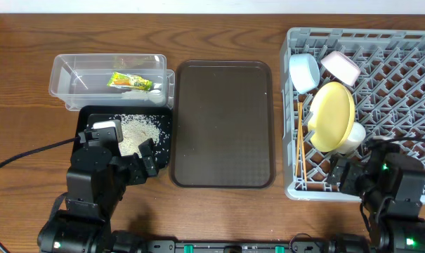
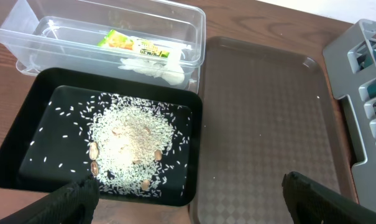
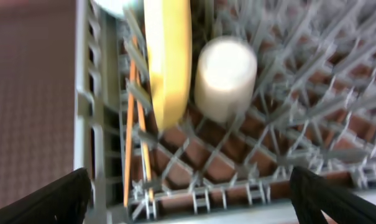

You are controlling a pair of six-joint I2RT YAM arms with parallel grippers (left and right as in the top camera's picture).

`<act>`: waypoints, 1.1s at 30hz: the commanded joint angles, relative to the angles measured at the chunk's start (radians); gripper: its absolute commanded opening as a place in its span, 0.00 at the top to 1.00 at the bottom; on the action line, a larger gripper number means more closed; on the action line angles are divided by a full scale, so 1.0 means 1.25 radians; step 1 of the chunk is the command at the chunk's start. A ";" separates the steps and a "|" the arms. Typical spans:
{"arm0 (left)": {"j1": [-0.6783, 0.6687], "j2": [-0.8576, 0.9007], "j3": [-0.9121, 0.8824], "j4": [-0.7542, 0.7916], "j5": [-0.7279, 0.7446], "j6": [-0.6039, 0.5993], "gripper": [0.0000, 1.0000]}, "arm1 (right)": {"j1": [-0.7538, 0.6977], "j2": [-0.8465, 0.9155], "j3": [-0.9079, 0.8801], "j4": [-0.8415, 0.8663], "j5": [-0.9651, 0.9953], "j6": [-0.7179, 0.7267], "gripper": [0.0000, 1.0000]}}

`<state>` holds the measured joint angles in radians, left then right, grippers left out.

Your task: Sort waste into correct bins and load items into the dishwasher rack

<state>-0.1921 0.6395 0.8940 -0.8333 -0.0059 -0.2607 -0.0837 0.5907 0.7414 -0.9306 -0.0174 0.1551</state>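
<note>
Black fingers spread wide on both sides! By the near-left corner the left gripper [image 2: 188, 186] gapes over the near rim of the black tray [image 2: 26, 155], holding nothing. White rice [image 2: 132, 143] lies heaped in that tray, with brown bits [image 2: 93, 149] mixed in. At the near-right corner the right gripper [image 3: 191, 193] hangs open and empty over the near wall of the grey rack [image 1: 409, 84].

Inside the rack, chopsticks [image 1: 300, 147] lie along its left wall. The yellow plate [image 1: 331, 116] stands on edge with the white cup [image 3: 225, 78] just beside it. The blue bowl [image 1: 305, 72] and white bowl [image 1: 341, 67] sit farther back. The brown serving tray [image 1: 223, 126] is mid-table. Toward the far edge, the clear tub [image 1: 64, 77] holds the wrapper [image 1: 130, 82], its print too small to read.
</note>
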 commanded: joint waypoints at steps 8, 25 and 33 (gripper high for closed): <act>-0.003 -0.001 -0.007 0.001 -0.004 0.011 0.03 | 0.060 -0.192 -0.147 0.235 0.013 -0.101 0.01; -0.003 -0.001 -0.007 0.001 -0.004 0.011 0.03 | 0.084 -0.469 -0.566 0.750 -0.005 -0.137 0.01; -0.003 -0.001 -0.007 0.001 -0.004 0.011 0.03 | 0.084 -0.464 -0.589 0.689 -0.045 -0.143 0.01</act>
<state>-0.1921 0.6395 0.8906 -0.8333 -0.0059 -0.2607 0.0025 0.0158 0.0067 -0.0662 -0.0525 -0.0051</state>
